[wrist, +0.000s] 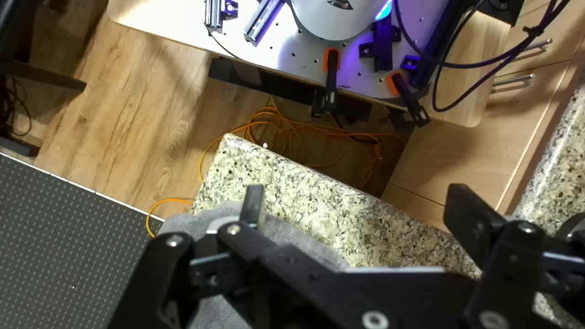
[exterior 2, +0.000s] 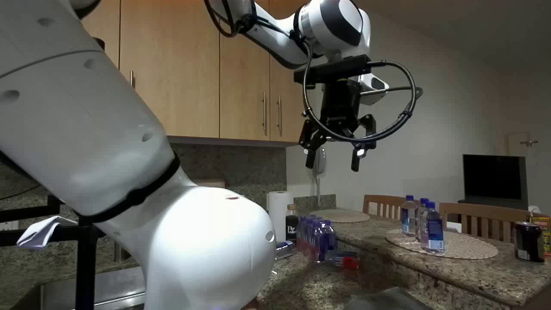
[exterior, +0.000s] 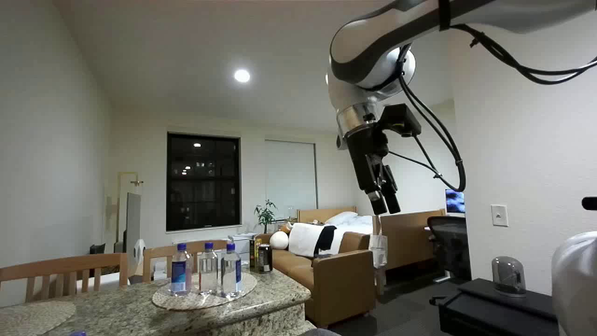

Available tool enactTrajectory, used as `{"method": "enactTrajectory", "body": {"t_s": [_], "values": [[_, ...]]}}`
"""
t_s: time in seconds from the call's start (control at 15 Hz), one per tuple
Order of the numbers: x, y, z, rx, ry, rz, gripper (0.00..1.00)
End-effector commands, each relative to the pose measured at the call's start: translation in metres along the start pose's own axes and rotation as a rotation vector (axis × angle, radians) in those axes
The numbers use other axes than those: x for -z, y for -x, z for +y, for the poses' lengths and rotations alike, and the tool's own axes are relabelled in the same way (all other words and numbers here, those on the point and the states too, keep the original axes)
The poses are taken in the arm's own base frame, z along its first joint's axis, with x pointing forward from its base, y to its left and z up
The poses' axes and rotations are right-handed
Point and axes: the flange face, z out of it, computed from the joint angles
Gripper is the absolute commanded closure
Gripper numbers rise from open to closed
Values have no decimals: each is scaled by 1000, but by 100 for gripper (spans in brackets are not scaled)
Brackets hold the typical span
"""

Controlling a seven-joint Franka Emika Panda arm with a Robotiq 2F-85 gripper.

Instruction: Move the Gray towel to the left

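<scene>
Black two-fingered gripper (wrist: 356,201) is hovering spread wide, holding nothing. Gray fabric towel (wrist: 295,232), partly hidden, is lying below it on beige speckled granite counter (wrist: 329,217). Nothing is looking done; grasping, shifting left and releasing are probably remaining.

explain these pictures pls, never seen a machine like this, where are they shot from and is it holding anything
This is a jointed robot arm ending in a two-fingered pincer. Two pictures are taken from outside it; the wrist view is taken from the arm's wrist, looking down past the pincer. There a partly hidden gray towel lies on a speckled counter. In both exterior views, three bottles stand on a round mat with a dark can nearby. The pincer is open, with nothing held.
</scene>
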Motion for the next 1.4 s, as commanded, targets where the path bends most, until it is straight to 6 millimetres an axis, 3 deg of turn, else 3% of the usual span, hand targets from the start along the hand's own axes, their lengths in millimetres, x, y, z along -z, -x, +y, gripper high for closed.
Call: {"method": "enactTrajectory", "body": {"t_s": [0.0, 0.4, 0.8, 1.07, 1.33], "values": [[1, 0, 0, 0, 0, -1, 0], [0, -2, 1, 7, 4, 0, 0], [-10, -20, 1, 21, 0, 64, 0], [-28, -40, -8, 23, -2, 119, 0], [-55, -57, -33, 10, -40, 171, 0]]}}
